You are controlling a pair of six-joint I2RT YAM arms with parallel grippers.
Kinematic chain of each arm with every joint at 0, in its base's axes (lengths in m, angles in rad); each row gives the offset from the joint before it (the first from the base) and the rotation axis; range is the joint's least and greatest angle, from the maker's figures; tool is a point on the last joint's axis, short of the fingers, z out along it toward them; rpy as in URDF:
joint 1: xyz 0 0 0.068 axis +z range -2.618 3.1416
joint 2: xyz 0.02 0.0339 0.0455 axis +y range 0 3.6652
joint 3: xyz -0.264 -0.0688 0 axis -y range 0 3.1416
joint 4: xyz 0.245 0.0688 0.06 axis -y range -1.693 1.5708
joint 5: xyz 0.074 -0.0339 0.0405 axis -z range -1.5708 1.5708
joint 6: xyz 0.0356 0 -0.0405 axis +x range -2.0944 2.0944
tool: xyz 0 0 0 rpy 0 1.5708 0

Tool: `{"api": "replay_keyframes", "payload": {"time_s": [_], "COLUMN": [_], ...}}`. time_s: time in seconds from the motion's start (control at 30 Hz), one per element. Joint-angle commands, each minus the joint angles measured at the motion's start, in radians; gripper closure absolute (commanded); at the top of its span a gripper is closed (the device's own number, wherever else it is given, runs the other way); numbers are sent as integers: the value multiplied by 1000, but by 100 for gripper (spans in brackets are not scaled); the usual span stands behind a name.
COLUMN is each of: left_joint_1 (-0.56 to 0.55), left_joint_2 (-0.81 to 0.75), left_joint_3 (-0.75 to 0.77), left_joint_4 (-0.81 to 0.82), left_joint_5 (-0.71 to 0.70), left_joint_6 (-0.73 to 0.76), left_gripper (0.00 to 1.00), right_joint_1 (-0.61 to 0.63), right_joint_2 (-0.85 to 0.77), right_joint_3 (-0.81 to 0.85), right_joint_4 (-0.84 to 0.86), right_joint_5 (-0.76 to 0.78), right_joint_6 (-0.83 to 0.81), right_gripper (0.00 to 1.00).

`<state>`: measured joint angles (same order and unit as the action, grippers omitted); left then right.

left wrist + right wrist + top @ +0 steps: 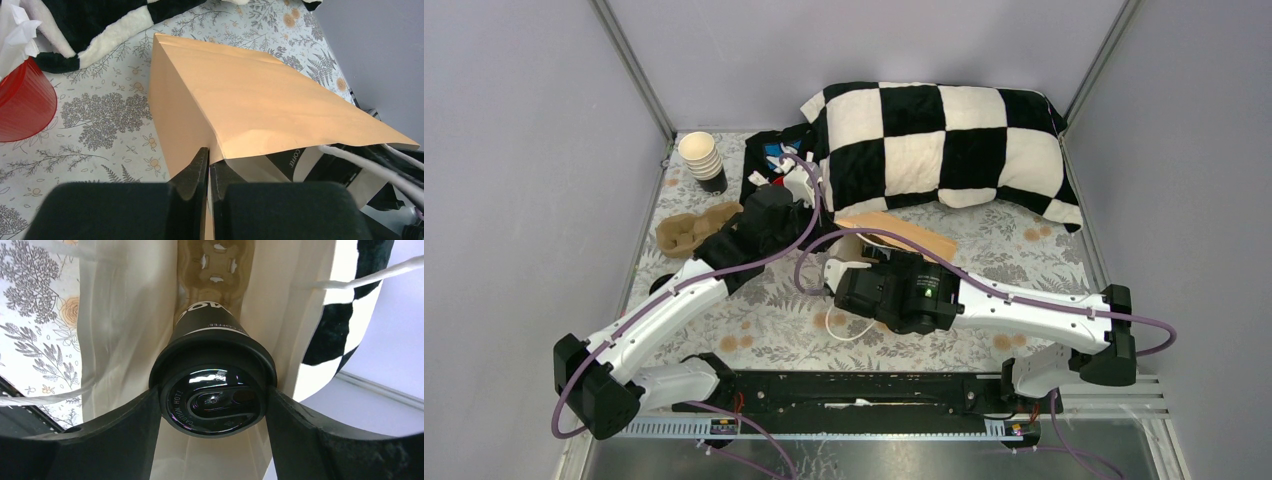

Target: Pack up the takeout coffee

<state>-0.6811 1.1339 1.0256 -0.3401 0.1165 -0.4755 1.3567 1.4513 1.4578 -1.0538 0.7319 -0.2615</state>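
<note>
Covering the desk [1024, 250] is a cloth printed with grey leaves and flowers. A black-and-white checked pillow [934, 140] lies along the far edge, reaching toward the far right corner.

Near the middle of the desk a tan paper bag [260, 100] stands upright. Its mouth is turned upward, and its white cord handles [834, 328] stick out from the rim. A brown moulded cup tray [694, 228] sits by the left edge. A stack of pale beige cups [701, 158] stands in the far left corner. A red cup [22, 100] stands just beside the pillow.

The left fingers [192, 175] are pressed together on the bag's edge at its mouth, pinching the paper.

The takeout coffee [212, 365] is held roughly upright in the mouth of the bag, its base pointing inward and its glossy black lid facing out. The right fingers [130, 430] clamp the lid's rim from both sides. The dark wall carries white lettering, and the lid reads "CAUTION HOT". Deeper inside the bag, past the cup's base, brown moulded cardboard [215, 265] shows.
</note>
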Motion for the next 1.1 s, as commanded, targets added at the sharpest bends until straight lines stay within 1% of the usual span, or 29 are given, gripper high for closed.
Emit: {"api": "replay_keyframes", "payload": {"time_s": [0.0, 0.07, 0.17, 0.23, 0.3, 0.4, 0.47, 0.57, 0.63, 0.73, 0.83, 0.97, 1.07], "left_joint_1": [-8, -8, -9, -8, -9, -9, -9, -9, -9, -9, -9, -9, -9], "left_joint_2": [-9, -12, -10, 2, 15, 40, 63, 103, 111, 114, 125, 141, 146], "left_joint_3": [-3, -6, 5, 35, 68, 113, 145, 185, 203, 232, 261, 280, 300], "left_joint_4": [36, 37, 19, -24, -69, -133, -185, -239, -254, -275, -290, -301, -308], "left_joint_5": [15, 16, 27, 23, 9, -12, -41, -52, -49, -49, -45, -22, -30], "left_joint_6": [-21, -25, -27, -34, -41, -51, -61, -51, -48, -33, -27, -33, -31], "left_gripper": [94, 95, 94, 94, 94, 94, 96, 96, 96, 96, 95, 95, 95], "right_joint_1": [1, -17, -53, -59, -62, -76, -87, -93, -93, -93, -93, -93, -92], "right_joint_2": [-93, -120, -166, -212, -239, -252, -282, -309, -316, -316, -285, -247, -241], "right_joint_3": [-80, -116, -157, -202, -223, -229, -234, -200, -200, -234, -231, -244, -260], "right_joint_4": [108, 157, 240, 309, 356, 359, 367, 299, 257, 255, 272, 290, 326], "right_joint_5": [-1, -13, -71, -132, -154, -196, -213, -277, -311, -290, -279, -281, -246], "right_joint_6": [-130, -181, -251, -304, -338, -345, -313, -229, -209, -257, -319, -359, -384], "right_gripper": [58, 58, 62, 63, 62, 63, 62, 61, 61, 62, 61, 62, 62]}}
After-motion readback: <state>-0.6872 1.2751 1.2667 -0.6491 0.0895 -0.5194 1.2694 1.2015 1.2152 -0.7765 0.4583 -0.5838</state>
